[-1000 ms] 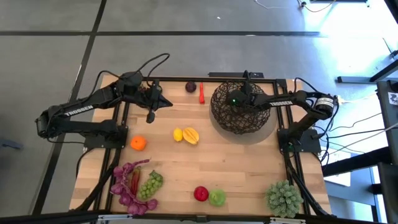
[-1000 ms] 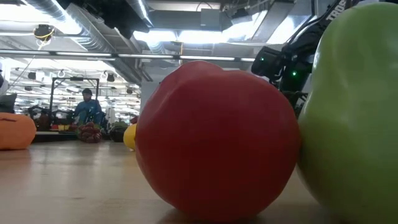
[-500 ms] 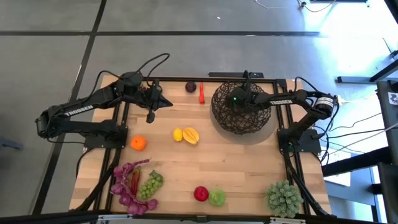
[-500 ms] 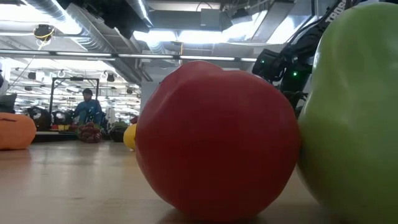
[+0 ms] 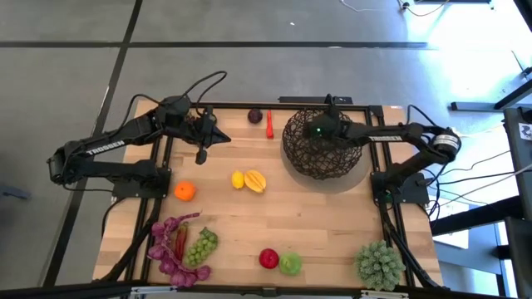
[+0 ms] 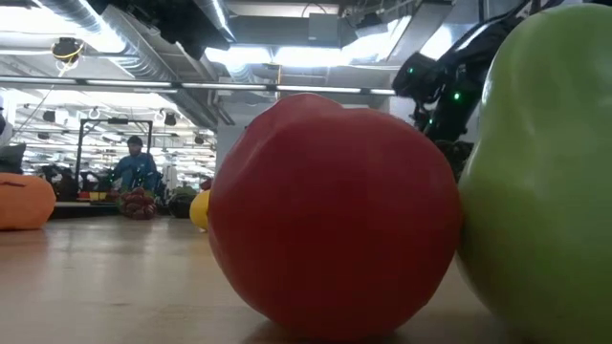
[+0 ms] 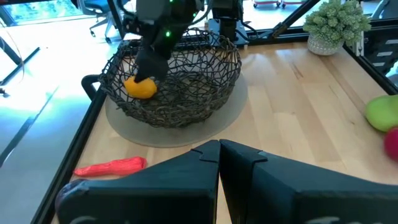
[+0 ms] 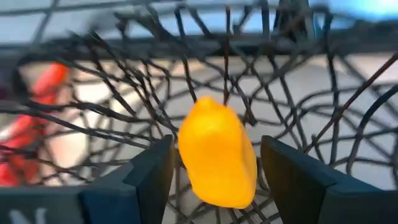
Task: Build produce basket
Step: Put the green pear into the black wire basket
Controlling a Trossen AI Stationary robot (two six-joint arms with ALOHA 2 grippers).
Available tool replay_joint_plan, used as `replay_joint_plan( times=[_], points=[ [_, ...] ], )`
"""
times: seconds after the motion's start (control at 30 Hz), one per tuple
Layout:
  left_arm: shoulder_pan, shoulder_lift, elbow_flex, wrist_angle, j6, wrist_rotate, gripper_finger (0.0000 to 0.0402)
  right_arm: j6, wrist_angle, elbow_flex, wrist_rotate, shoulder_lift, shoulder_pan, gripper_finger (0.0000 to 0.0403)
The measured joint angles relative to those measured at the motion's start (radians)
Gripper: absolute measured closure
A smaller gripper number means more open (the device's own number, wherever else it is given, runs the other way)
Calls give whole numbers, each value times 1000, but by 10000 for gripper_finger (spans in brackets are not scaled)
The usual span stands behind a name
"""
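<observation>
Basket [image 5: 322, 149] sits at the far right of the surface [image 5: 332, 224] with one yellow fruit [image 8: 217, 163] inside; you see it between the right gripper's [image 8: 214, 177] spread fingers, apparently let go. The left gripper [image 7: 219, 155] waits at the far left, fingers closed on nothing. By my judgement you have barely begun: orange [image 5: 184, 191], lemon [image 5: 238, 179], star fruit, chilli [image 5: 269, 124], grapes [image 5: 201, 247], red apple [image 5: 268, 258] and green apple [image 5: 290, 263] all lie outside.
</observation>
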Motion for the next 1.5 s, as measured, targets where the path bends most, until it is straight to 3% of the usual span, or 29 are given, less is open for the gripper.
replay_joint_plan(
  times=[0.2,0.33,0.53,0.63,0.9,1.1,1.2,1.5],
  points=[
    [0,0,0,0,-2,0,401,-57,-5,0,-7,-112,33,175],
    [0,0,0,0,-19,1,401,-236,6,1,-29,-240,104,175],
    [0,-17,-1,-7,-58,15,401,-527,4,68,-280,-415,264,175],
    [0,-25,0,-5,-61,58,401,-592,-29,151,-317,-432,362,175],
    [-2,-42,-1,-3,-65,207,401,-586,-414,464,-313,-288,594,175],
    [-28,-40,0,-4,-207,233,401,-445,-694,676,-334,-116,703,175],
    [-38,-40,-1,-6,-268,243,401,-369,-768,762,-412,-31,749,175],
    [-91,-42,-1,-6,-317,243,401,-142,-776,910,-726,170,830,175]
  ],
)
